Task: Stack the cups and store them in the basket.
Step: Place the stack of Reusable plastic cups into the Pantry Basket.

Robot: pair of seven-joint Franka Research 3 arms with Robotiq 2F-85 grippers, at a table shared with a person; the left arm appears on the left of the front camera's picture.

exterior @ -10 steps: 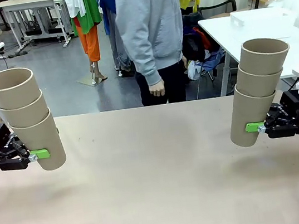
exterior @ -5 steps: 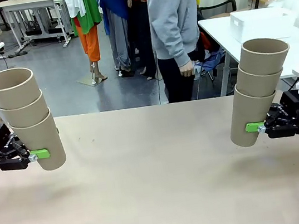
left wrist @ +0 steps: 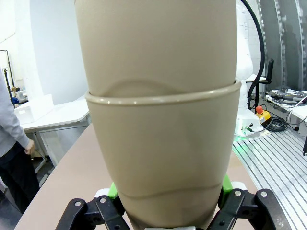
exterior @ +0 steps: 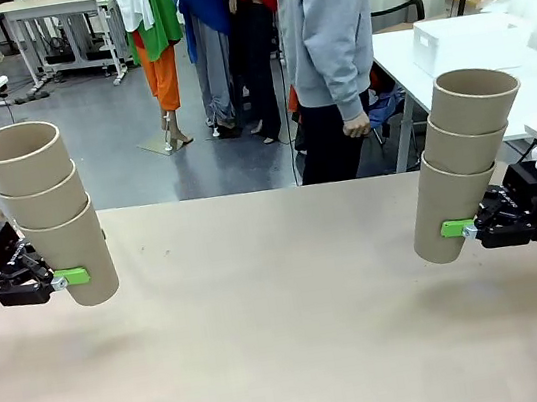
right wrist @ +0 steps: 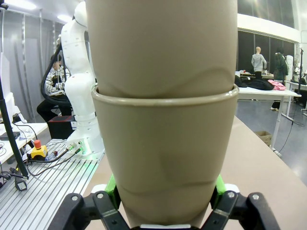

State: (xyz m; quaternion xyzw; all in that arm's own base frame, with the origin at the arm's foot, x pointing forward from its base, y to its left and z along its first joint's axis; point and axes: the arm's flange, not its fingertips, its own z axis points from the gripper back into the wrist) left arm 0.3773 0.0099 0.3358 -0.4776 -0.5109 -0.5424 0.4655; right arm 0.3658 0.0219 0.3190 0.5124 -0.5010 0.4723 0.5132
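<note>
Two stacks of tan paper cups hang tilted above the table. The left stack (exterior: pixel 48 214), three cups nested, sits in my left gripper (exterior: pixel 76 277), whose green pads clamp the lowest cup (left wrist: pixel 163 158). At the right, my right gripper (exterior: pixel 452 229) is shut on the bottom cup (right wrist: pixel 165 143) of the other three-cup stack (exterior: pixel 466 166). Each wrist view looks up along its own stack, with my left gripper (left wrist: pixel 169 201) and my right gripper (right wrist: pixel 165 191) squeezing the cup's base. The white basket (exterior: pixel 467 40) stands on a side table at the back right, away from both grippers.
A person in a grey hoodie (exterior: pixel 330 40) stands beyond the far edge, one hand (exterior: pixel 356 125) hanging near the white side table (exterior: pixel 535 90). The tan tabletop (exterior: pixel 286 320) lies bare between the two arms.
The person has walked to the right along the far side, toward the white side table. Both arms and their cup stacks have stayed still.
</note>
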